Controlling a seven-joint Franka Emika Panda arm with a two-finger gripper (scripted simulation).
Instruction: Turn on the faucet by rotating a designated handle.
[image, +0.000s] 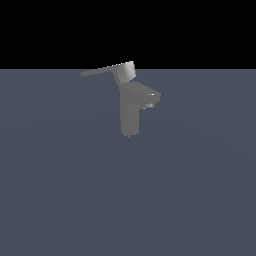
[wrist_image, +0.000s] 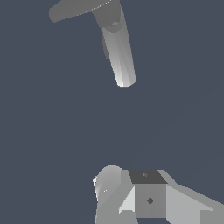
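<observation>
faucet (image: 131, 112): mid surface (image: 60, 200), untouched
handle (image: 102, 71): thin, you could slip off
hand (wrist_image: 131, 199): well apart, empty; opening can't tell

We see a flat, matte slate-blue floor (image: 65, 190) w/ no texture, meeting a plain black backdrop (image: 128, 30) at a straight horizon; lighting even, approx. shadowless.

Flat blue-grey floor (image: 60, 200) — grey faucet (image: 131, 112) upright
</observation>
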